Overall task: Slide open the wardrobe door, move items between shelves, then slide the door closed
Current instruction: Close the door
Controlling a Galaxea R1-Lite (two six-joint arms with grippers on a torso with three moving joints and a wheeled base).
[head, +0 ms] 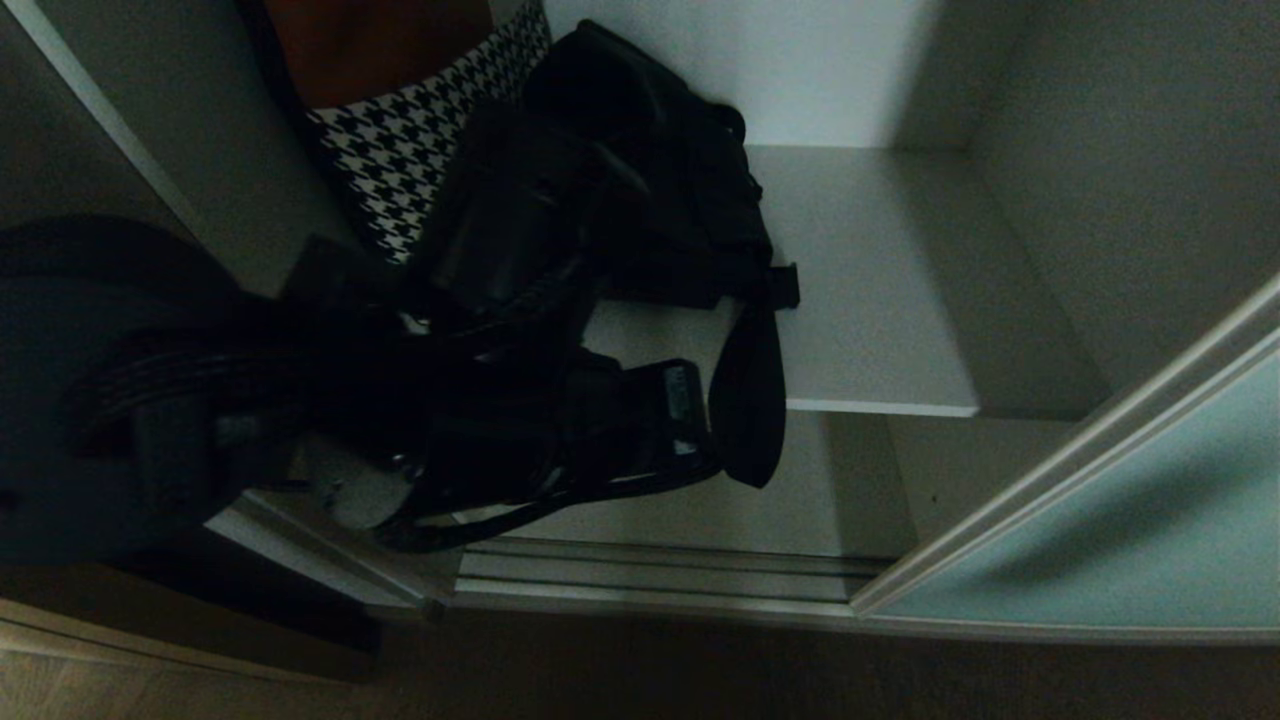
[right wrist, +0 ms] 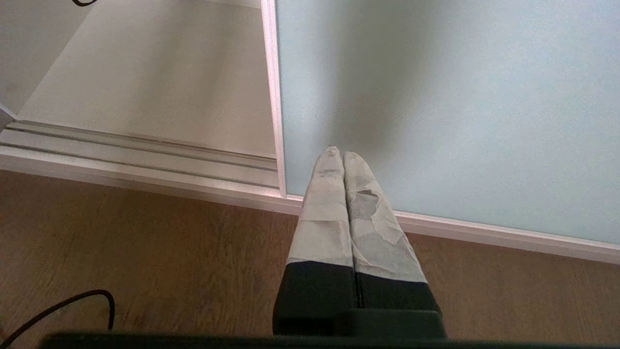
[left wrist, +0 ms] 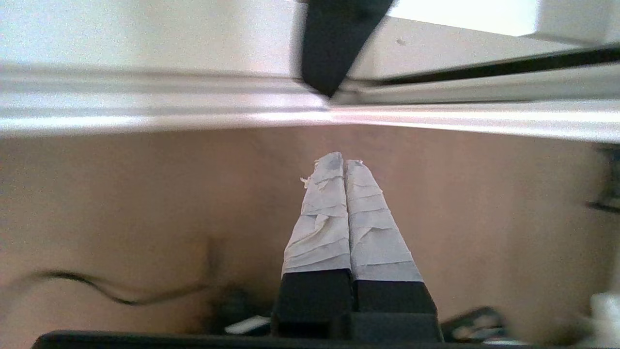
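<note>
We look down into the open wardrobe compartment, where the sliding wardrobe door (head: 1130, 520), its frosted blue-green glass in a pale metal frame, stands pushed aside at our right, its lower edge running along the ribbed floor track (head: 660, 575). The wooden floor (right wrist: 145, 252) lies in front of the track.

Inside, a pale shelf (head: 880, 290) spans the compartment, its right half bare. On its left part sits the black fabric bag (head: 660, 180), slumped, with a strap (head: 750, 400) hanging over the shelf's front edge. Just behind and left of it stands the houndstooth bag (head: 400, 150) with its orange top, touching the black one.

Our left arm (head: 150, 400) reaches in from the left and crosses in front of both bags. The left gripper (left wrist: 345, 167) shows in the left wrist view with its tape-wrapped fingers (left wrist: 319, 228) pressed together, nothing between the jaws; it points toward the floor just before the track, and the hanging strap shows beyond it, apart from the fingertips.

Our right gripper (right wrist: 342, 154) hangs low in front of the glass door, near the door's frame edge, its taped jaws likewise pressed together on nothing. A thin black cable (right wrist: 63, 305) lies on the floor near it.
</note>
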